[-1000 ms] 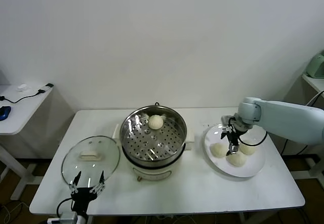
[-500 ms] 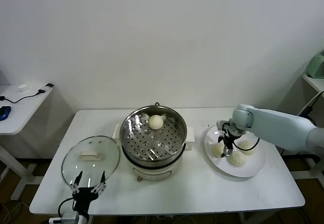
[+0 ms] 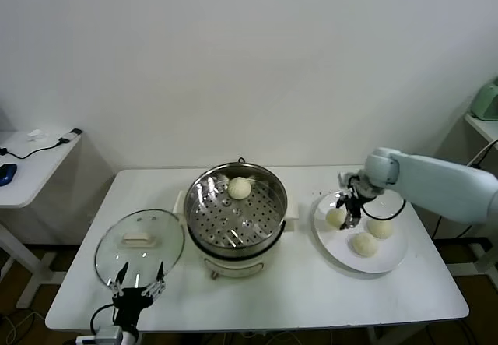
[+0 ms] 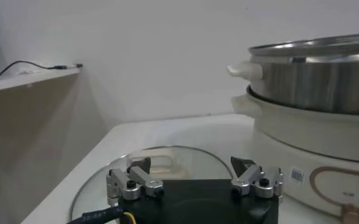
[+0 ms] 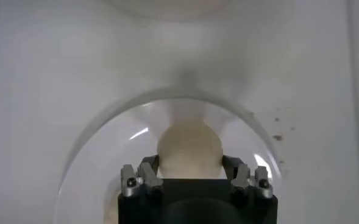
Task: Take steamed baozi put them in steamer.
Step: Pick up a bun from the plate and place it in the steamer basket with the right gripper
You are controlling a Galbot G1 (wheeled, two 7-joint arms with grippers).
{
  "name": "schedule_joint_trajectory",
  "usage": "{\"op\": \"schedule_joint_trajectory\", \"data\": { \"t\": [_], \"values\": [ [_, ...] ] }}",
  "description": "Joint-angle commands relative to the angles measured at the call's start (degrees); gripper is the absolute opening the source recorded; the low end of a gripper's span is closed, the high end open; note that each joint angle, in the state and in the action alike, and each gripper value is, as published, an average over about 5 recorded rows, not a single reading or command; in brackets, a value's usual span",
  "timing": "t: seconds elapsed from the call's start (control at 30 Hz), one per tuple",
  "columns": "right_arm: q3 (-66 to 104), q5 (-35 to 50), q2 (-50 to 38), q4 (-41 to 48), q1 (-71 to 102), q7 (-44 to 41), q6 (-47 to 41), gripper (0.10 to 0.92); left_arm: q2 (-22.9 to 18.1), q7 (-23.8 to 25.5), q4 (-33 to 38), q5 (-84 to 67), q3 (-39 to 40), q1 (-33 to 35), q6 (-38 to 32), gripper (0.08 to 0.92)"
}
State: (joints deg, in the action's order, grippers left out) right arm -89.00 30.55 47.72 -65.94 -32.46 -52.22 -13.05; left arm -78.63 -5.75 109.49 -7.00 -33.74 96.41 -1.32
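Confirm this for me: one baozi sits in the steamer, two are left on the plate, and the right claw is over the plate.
Yes: two baozi remain on the plate. The head view shows them at and. The rest holds: one baozi sits in the steamer, and the right claw is over the plate holding the first bun.

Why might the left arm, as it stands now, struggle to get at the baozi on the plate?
Probably it would: the left gripper sits open by the glass lid, with the steamer and the right gripper between it and the baozi on the plate.
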Motion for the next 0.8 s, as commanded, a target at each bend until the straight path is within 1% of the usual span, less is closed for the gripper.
{"op": "schedule_joint_trajectory", "data": {
  "t": [0.03, 0.13, 0.27, 0.37, 0.47, 0.63, 0.8],
  "values": [
    [-9.7, 13.3, 0.8, -4.2, -22.7, -3.7, 2.3, 0.687, 0.2, 0.0, 0.3, 0.1, 0.0, 0.1, 0.0, 0.823],
    [-9.5, 19.4, 3.4, -7.5, -27.5, -2.9, 1.0, 0.687, 0.4, 0.0, 0.7, 0.1, 0.0, 0.2, 0.0, 0.823],
    [-7.2, 26.3, 8.7, -13.3, -29.9, 0.4, -1.9, 0.687, 0.5, 0.0, 1.1, 0.2, 0.1, 0.2, 0.2, 0.823],
    [-4.8, 29.8, 13.5, -16.7, -28.5, 3.5, -4.2, 0.687, 0.5, 0.0, 1.5, 0.4, 0.3, 0.1, 0.4, 0.823],
    [-2.8, 31.8, 18.3, -18.3, -25.1, 6.5, -6.6, 0.687, 0.5, 0.1, 1.8, 0.4, 0.5, 0.1, 0.6, 0.823],
    [-1.1, 31.6, 24.4, -16.9, -17.4, 11.6, -10.5, 0.687, 0.7, 0.2, 1.7, 0.4, 0.4, -0.2, 0.7, 0.823],
    [-0.7, 29.2, 28.2, -11.2, -10.1, 14.3, -13.1, 0.687, 0.9, 0.2, 1.4, 0.2, 0.3, -0.4, 0.7, 0.823]
  ]
}}
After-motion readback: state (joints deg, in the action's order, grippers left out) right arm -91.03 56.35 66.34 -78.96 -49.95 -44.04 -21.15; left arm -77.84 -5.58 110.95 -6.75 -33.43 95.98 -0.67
